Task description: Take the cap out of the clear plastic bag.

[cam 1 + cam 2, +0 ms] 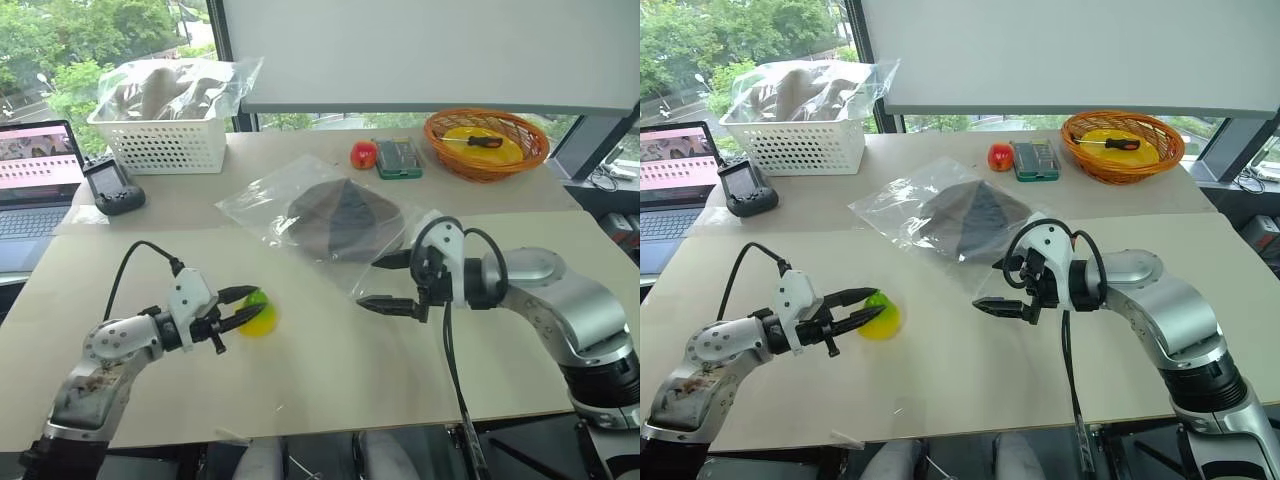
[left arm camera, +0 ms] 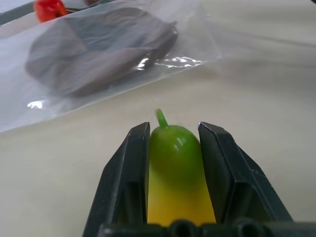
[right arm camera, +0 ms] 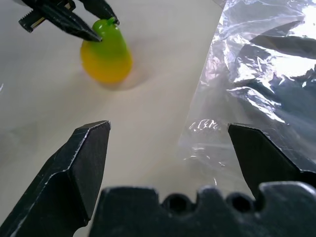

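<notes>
Nearest the camera, the left gripper (image 1: 238, 307) reaches over the pale table (image 1: 330, 380) with its two black fingers on either side of a toy pear (image 2: 174, 168), green at the stem end and yellow at the base. In the left wrist view the pear sits between the fingers and seems to touch both, though from the right wrist view only the fingertips meet its green top while the yellow base rests on the table; whether it is truly clamped I cannot tell.

The right gripper (image 1: 388, 281) hovers above the near edge of the clear plastic bag (image 1: 262, 205), its jaws spread wide apart and holding nothing.

The bag lies flat and crinkled in the middle of the table, and the cap (image 1: 345, 218), brown with darker panels, is inside it.

Farther back, a white perforated basket (image 1: 165, 145) holds pale fabric wrapped in another clear bag (image 1: 170, 88). Beside it rest a black handheld device (image 1: 112, 186) and a laptop (image 1: 30, 180). A red tomato-like toy (image 1: 363, 154), a green case (image 1: 398, 158) and an orange wicker basket (image 1: 487, 145) with a red-handled screwdriver (image 1: 472, 141) stand along the far side.
</notes>
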Available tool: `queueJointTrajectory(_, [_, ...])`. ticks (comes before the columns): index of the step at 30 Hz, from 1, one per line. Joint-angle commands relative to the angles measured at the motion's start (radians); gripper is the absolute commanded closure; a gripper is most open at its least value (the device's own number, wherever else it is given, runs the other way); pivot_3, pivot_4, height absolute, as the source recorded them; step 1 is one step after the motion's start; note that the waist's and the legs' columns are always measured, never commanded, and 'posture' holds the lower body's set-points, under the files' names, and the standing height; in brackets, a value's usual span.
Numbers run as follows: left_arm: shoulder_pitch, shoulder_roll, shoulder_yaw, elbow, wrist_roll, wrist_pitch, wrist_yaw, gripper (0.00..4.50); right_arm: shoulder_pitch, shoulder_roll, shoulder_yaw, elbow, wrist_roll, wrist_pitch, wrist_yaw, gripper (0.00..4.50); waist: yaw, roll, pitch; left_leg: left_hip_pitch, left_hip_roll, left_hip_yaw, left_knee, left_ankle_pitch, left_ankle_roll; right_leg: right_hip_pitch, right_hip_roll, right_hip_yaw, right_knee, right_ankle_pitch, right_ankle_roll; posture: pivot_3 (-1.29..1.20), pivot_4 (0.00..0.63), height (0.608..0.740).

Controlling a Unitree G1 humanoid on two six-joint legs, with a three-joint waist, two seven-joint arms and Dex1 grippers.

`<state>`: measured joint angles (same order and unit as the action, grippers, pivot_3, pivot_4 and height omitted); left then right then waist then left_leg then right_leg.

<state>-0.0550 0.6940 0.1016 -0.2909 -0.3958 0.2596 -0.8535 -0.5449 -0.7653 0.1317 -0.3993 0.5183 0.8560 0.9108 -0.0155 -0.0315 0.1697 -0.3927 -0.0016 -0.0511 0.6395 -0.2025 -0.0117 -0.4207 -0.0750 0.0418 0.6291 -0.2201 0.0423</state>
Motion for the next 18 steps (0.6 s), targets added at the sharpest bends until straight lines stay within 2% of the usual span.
queueJointTrajectory(1, [-0.035,-0.009,0.042,0.008,-0.010,0.027,0.044,2.92,-0.023,0.006,-0.006,-0.004,-0.012,-0.030,0.000,0.00,0.001,0.000,0.000,0.000,0.000,0.000,0.000,0.000,0.000,0.000,0.000,0.000,0.000,0.000,0.000,0.00,0.150,0.736])
queueJointTrajectory(9, [-0.134,-0.040,0.076,0.072,-0.008,0.060,0.121,2.92,-0.020,0.015,-0.002,-0.003,-0.026,-0.034,-0.002,0.00,0.000,0.000,0.000,-0.002,0.000,-0.001,0.000,0.000,0.000,-0.001,0.000,0.000,0.000,0.000,0.000,0.00,0.150,0.736])
queueJointTrajectory(18, [-0.126,-0.045,0.057,0.039,-0.017,0.099,0.106,2.92,-0.016,0.022,-0.004,-0.001,-0.035,-0.041,-0.009,0.00,-0.001,0.000,0.000,-0.003,0.000,0.000,0.001,0.000,0.000,-0.002,0.000,0.000,0.000,0.000,0.000,0.00,0.150,0.736])
